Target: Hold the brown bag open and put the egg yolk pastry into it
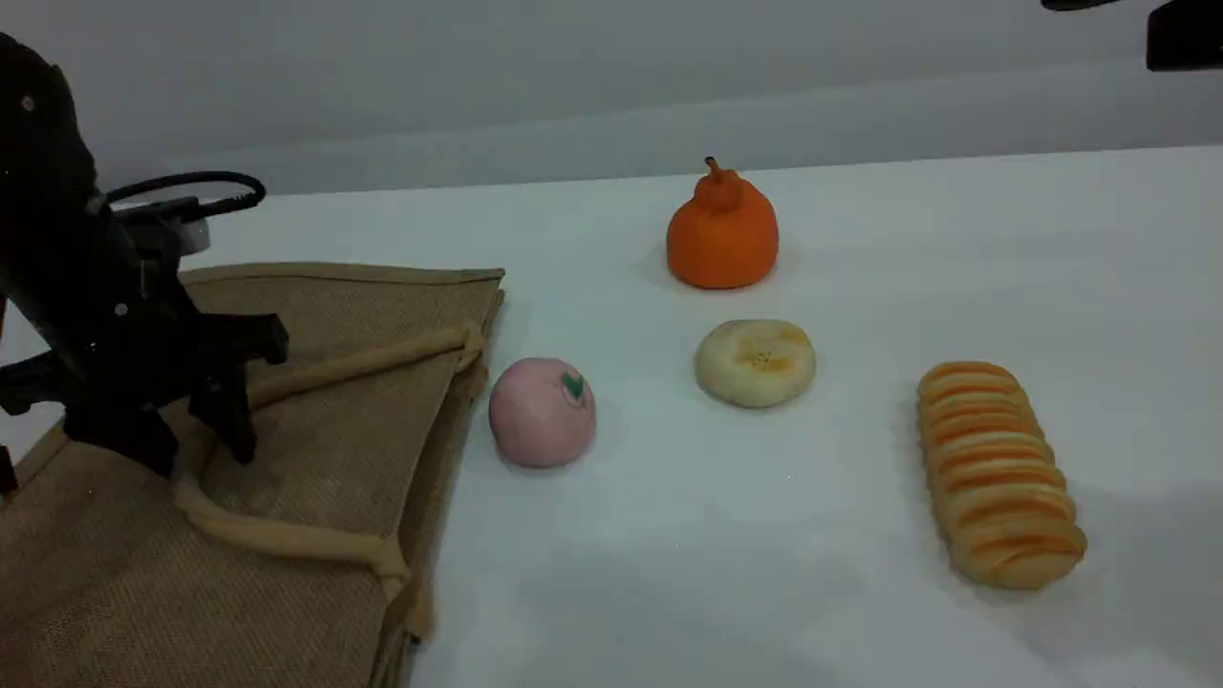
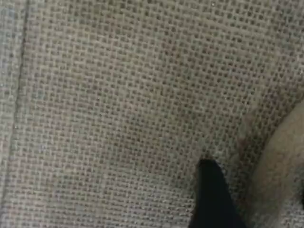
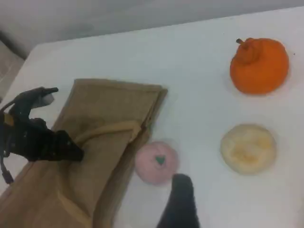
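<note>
The brown bag (image 1: 315, 459) lies flat on the left of the table, its beige handle (image 1: 287, 540) looped on top. My left gripper (image 1: 196, 449) stands on the bag with its fingers apart, one on each side of the handle. In the left wrist view one black fingertip (image 2: 211, 194) rests on the weave (image 2: 118, 114) next to the handle (image 2: 280, 175). The egg yolk pastry (image 1: 755, 363) sits alone mid-table, also in the right wrist view (image 3: 248, 148). The right arm (image 1: 1185, 33) hangs high at the top right; its fingertip (image 3: 180, 199) holds nothing.
A pink ball with a green mark (image 1: 543, 411) lies just right of the bag's edge. An orange pear-shaped toy (image 1: 722, 234) stands behind the pastry. A long orange-striped bread (image 1: 998, 473) lies at the right. The white table (image 1: 764, 592) extends in front.
</note>
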Action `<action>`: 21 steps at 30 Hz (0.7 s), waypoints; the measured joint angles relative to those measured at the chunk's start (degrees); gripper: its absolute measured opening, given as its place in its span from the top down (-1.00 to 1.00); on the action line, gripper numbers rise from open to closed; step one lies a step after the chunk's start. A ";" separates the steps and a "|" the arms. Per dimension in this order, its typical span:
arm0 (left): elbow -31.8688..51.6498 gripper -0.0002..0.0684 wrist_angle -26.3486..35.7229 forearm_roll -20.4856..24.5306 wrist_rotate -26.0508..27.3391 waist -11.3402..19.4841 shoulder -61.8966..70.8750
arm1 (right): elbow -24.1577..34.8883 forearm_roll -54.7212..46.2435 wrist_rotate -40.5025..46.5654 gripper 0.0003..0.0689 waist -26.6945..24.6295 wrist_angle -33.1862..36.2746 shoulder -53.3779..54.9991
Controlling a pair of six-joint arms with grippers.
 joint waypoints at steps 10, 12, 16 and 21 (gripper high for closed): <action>0.00 0.74 0.25 -0.27 -1.41 -0.05 0.00 | 0.00 0.00 0.00 -0.54 0.00 0.00 0.00; -0.35 0.74 1.10 -0.16 -1.41 -0.05 -0.19 | 0.00 0.00 0.00 -0.54 0.00 0.00 0.00; -3.51 0.74 6.46 0.08 -1.03 -0.05 -1.17 | 0.00 0.63 0.00 -0.54 0.00 0.00 0.00; -10.39 0.74 14.21 -1.03 3.41 -0.05 -5.43 | 0.00 1.72 -1.03 -0.54 0.00 0.00 0.00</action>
